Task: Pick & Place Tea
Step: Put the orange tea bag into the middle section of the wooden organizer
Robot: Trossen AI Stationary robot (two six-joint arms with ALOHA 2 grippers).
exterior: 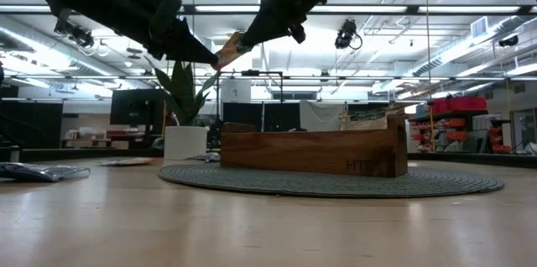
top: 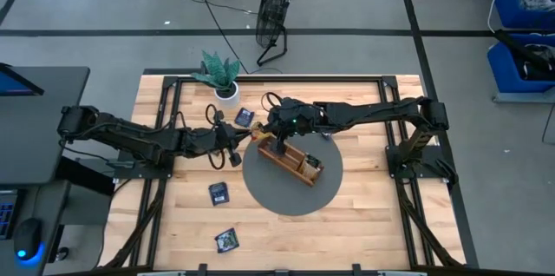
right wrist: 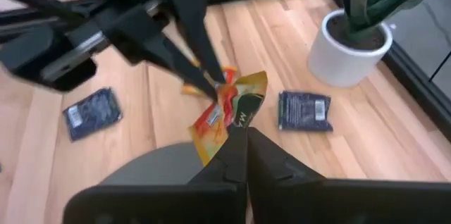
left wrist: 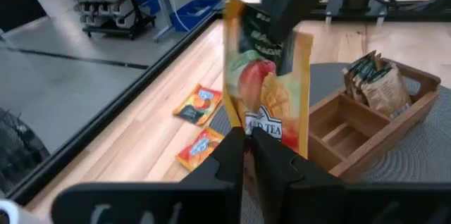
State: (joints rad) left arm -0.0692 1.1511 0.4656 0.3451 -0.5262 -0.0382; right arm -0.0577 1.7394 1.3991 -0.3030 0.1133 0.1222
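Observation:
An orange-yellow tea sachet (left wrist: 268, 90) with a fruit picture hangs in the air between both grippers, above the far-left end of the wooden divided tray (top: 290, 161). My left gripper (left wrist: 248, 139) comes from the table's left and is shut on it. My right gripper (right wrist: 239, 136) comes from the right and is shut on it too. In the low view the two grippers meet at the sachet (exterior: 226, 51), high above the tray (exterior: 315, 151). The tray rests on a round grey mat (top: 290, 193). A few sachets (left wrist: 373, 83) stand in one tray compartment. My left gripper pinches the sachet's lower edge (left wrist: 262, 131) between its two fingers; the sachet stands upright above them, lifted clear of the table. My right gripper pinches the opposite edge (right wrist: 236, 120) of the same sachet between its two fingers, slanting down from the right.
Dark blue sachets lie flat on the table (top: 244, 117), (top: 218, 193), (top: 227, 239). Two orange sachets (left wrist: 199, 104), (left wrist: 202, 146) lie on the wood beyond the mat. A potted plant (top: 224, 81) stands near the far edge. A fan (top: 273, 16) stands on the floor beyond.

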